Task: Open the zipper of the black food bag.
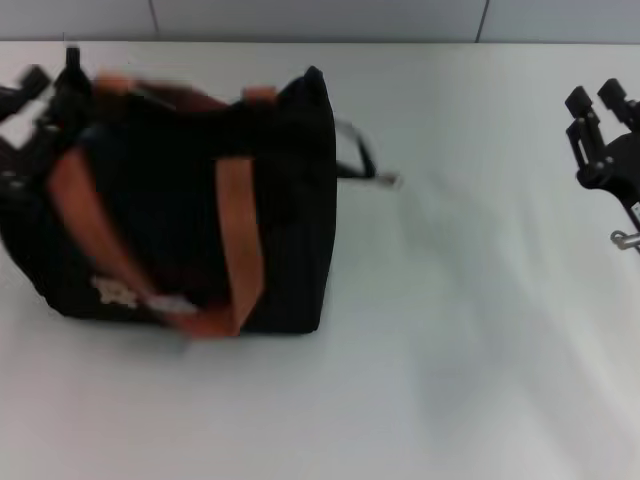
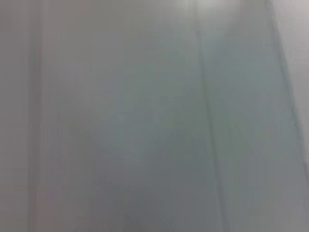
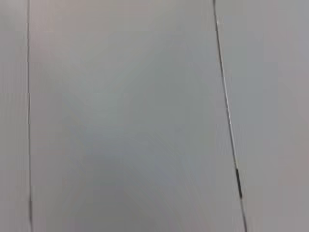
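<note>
The black food bag (image 1: 180,215) stands on the white table at the left of the head view, blurred, with orange-brown straps (image 1: 238,240) across its front and a pale patch low on its front. A thin black tail with a small silvery pull (image 1: 388,180) sticks out from the bag's right end; the zipper line itself is too blurred to make out. My left gripper (image 1: 40,85) is at the bag's far left end, close against it. Far right, my right gripper (image 1: 596,98) is barely open and apart from the bag. Both wrist views show only a pale surface.
The white table (image 1: 470,340) stretches between the bag and the right arm and in front of both. A grey wall (image 1: 320,18) runs along the table's far edge.
</note>
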Robot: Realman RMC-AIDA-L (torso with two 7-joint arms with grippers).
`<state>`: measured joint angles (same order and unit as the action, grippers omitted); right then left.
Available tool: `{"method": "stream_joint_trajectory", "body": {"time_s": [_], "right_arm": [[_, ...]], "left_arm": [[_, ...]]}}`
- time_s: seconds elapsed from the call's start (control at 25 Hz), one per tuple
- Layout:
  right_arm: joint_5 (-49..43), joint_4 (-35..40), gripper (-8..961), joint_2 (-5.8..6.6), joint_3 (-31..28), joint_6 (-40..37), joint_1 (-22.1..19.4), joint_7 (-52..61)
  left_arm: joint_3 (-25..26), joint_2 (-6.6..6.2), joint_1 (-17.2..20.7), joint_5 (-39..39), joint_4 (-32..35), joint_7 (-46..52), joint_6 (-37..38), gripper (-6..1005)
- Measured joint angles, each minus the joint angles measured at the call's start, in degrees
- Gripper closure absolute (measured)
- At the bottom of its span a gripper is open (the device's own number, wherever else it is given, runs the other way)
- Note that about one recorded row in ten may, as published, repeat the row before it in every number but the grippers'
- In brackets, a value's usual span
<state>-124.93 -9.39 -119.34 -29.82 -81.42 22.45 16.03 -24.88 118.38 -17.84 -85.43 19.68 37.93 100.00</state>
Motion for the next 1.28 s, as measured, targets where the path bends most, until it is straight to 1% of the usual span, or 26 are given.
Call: {"method": "stream_joint_trajectory", "body": {"time_s": [0.04,0.08,0.12,0.16,0.2,0.24,0.32,0.36,0.4,0.44,0.48,0.56,0.6,0.64,0.68,0.72,0.76,0.8,0.84,1.0,1.28], "right_arm": [[0.0,0.0,806,0.0,0.0,0.0,0.0,0.0],[-0.1,0.7,776,0.07,0.2,-1.1,0.1,2.1],[-0.7,2.1,746,0.15,0.3,-2.7,0.4,4.8],[-1.5,3.3,698,0.19,0.5,-4.2,0.7,7.0],[-4.4,6.8,651,0.27,1.1,-7.8,1.6,12.1],[-4.4,6.8,603,0.27,1.1,-7.8,1.6,12.1],[-8.1,10.8,508,0.73,2.6,-12.5,3.0,17.3],[-10.2,13.1,470,1.21,4.2,-15.4,3.8,20.0],[-11.9,14.9,432,1.72,6.2,-18.0,4.5,21.8],[-14.0,17.0,394,2.47,10.2,-21.6,5.7,23.6],[-15.5,18.5,357,3.08,14.0,-24.5,6.7,24.7],[-18.1,21.0,281,4.13,23.2,-29.9,9.0,26.4],[-18.8,21.8,201,4.39,27.8,-31.9,10.1,26.9],[-18.9,22.2,122,4.41,30.9,-32.9,10.7,27.2],[-19.0,22.6,122,4.34,33.5,-33.9,11.3,27.3],[-19.0,22.9,122,3.99,35.1,-34.2,11.7,27.4],[-19.0,23.3,122,3.51,35.4,-34.1,11.9,27.4],[-18.9,24.3,122,2.53,35.9,-33.9,12.2,27.4],[-18.9,24.7,122,2.2,36.1,-33.8,12.3,27.5],[-18.9,25.4,122,1.75,36.4,-33.8,12.5,27.9],[-18.9,25.6,122,1.74,36.3,-34.1,13.4,28.6]], "left_arm": [[2.9,-0.03,1.4,1.1,-0.3,2.4,1.4,827],[4.0,-0.08,2.0,1.5,-0.3,3.8,2.3,810],[6.2,-0.36,3.3,2.1,-0.1,6.9,4.8,793],[6.9,-0.52,3.8,2.2,0.1,8.0,5.9,776],[7.9,-1.33,4.9,2.2,0.3,10.6,9.3,759],[7.9,-1.33,4.9,2.2,0.3,10.6,9.3,726],[7.2,-2.84,5.6,1.4,0.7,13.1,12.7,659],[6.0,-3.55,5.8,0.7,1.4,14.3,13.7,626],[1.7,-4.94,6.2,-1.1,4.1,16.3,14.6,593],[0.1,-5.34,6.3,-1.6,5.0,16.7,14.7,559],[-4.0,-6.07,6.3,-3.1,7.0,17.2,14.7,526],[-10.3,-7.28,6.1,-5.9,9.7,17.7,14.7,393],[-13.4,-7.85,5.6,-7.2,10.5,18.0,14.7,327],[-15.7,-8.13,5.1,-8.3,10.7,18.3,14.6,296],[-16.7,-8.16,4.7,-9.1,10.7,18.4,14.6,265],[-17.1,-7.75,3.8,-10.9,10.7,18.5,14.4,234],[-17.1,-7.75,3.8,-10.9,10.7,18.5,14.4,203],[-17.0,-7.19,3.3,-12.2,10.8,18.5,14.3,172],[-17.0,-6.99,3.2,-12.5,10.8,18.5,14.3,172],[-17.0,-6.6,3.0,-12.6,10.7,18.5,14.3,172],[-17.0,-6.16,2.4,-12.6,10.5,18.5,14.3,173]]}}
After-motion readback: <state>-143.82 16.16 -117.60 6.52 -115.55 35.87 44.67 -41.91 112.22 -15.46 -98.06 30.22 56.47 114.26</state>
